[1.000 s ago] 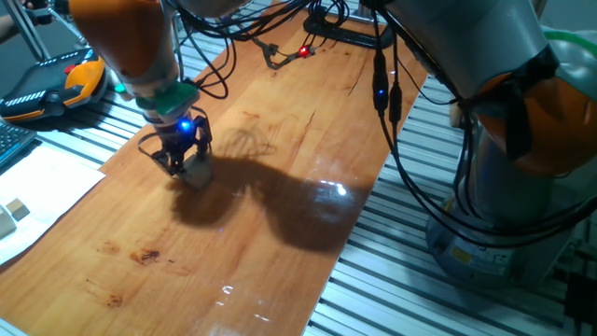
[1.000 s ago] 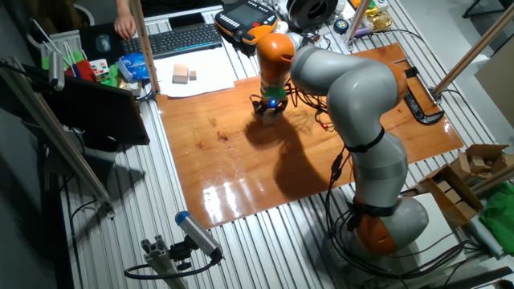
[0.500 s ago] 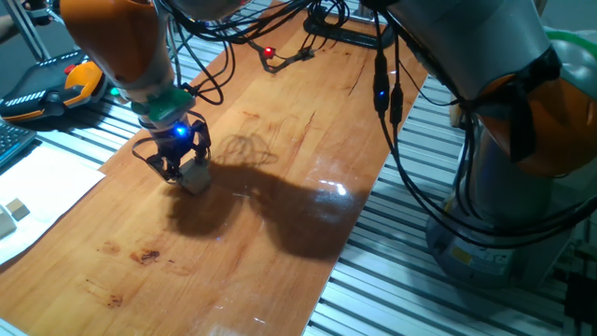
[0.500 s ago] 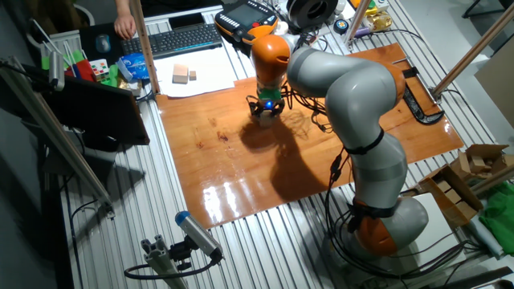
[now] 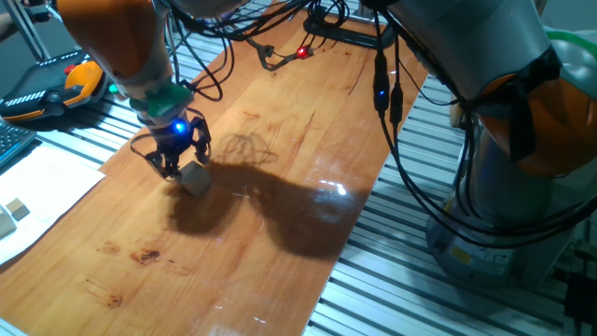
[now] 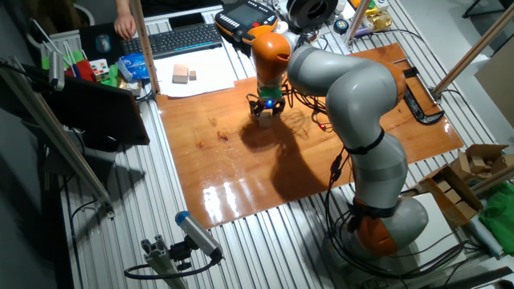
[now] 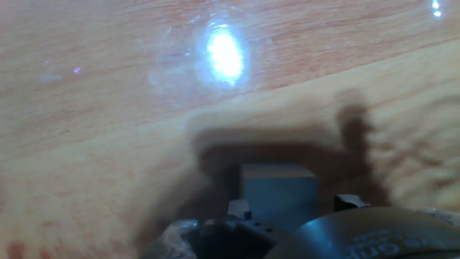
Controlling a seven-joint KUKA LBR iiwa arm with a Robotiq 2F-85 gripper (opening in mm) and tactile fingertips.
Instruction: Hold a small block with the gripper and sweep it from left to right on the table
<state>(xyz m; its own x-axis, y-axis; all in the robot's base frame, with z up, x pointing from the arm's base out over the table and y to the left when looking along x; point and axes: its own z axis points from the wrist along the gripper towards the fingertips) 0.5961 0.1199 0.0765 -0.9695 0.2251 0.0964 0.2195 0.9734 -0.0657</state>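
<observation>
The small block point(image 5: 195, 176) is a pale cube resting on the table point(image 5: 280, 261), in the shadow of the arm. My gripper point(image 5: 177, 164) hangs just above and slightly left of it, blue light on, below the green ring and orange wrist. In the hand view the block point(image 7: 279, 196) sits between the fingertips point(image 7: 239, 209), with a narrow gap showing on its right side. The jaws stand apart around the block and do not press on it. In the other fixed view the block point(image 6: 265, 120) lies right under the gripper point(image 6: 267, 111).
White paper with a pale block point(image 5: 11, 211) lies left of the board on the slatted surface. An orange pendant point(image 5: 65, 86) sits at far left. Cables with a red light point(image 5: 303, 51) lie at the board's far end. A keyboard point(image 6: 173, 38) is beyond the paper.
The gripper has shifted a little left and then risen slightly. The block has stayed almost where it was on the board.
</observation>
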